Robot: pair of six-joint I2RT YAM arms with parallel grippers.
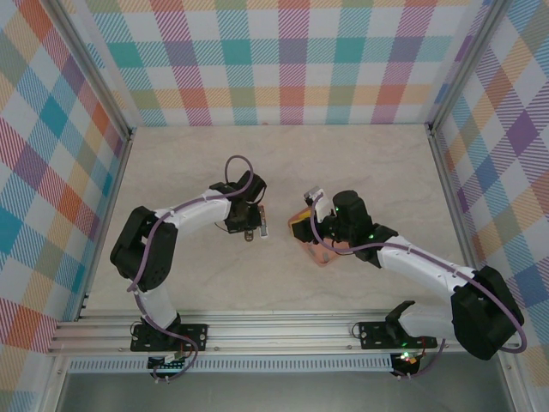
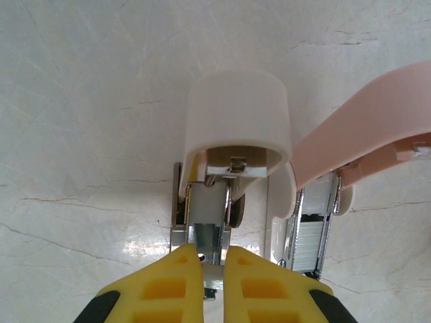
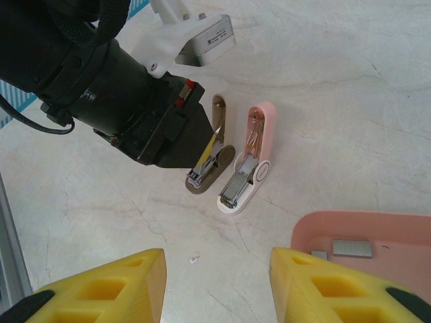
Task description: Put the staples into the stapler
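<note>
Two staplers lie open side by side on the table. The pink and white stapler shows a grey row of staples in its metal channel. The other stapler looks brown in the right wrist view. My left gripper is shut on its metal rail. More loose staples lie in the salmon-pink tray. My right gripper hangs open above the table beside the tray, holding nothing.
A tiny white scrap lies on the marble table between my right fingers. The left arm's black wrist fills the space just behind the staplers. Checked walls enclose the table on three sides.
</note>
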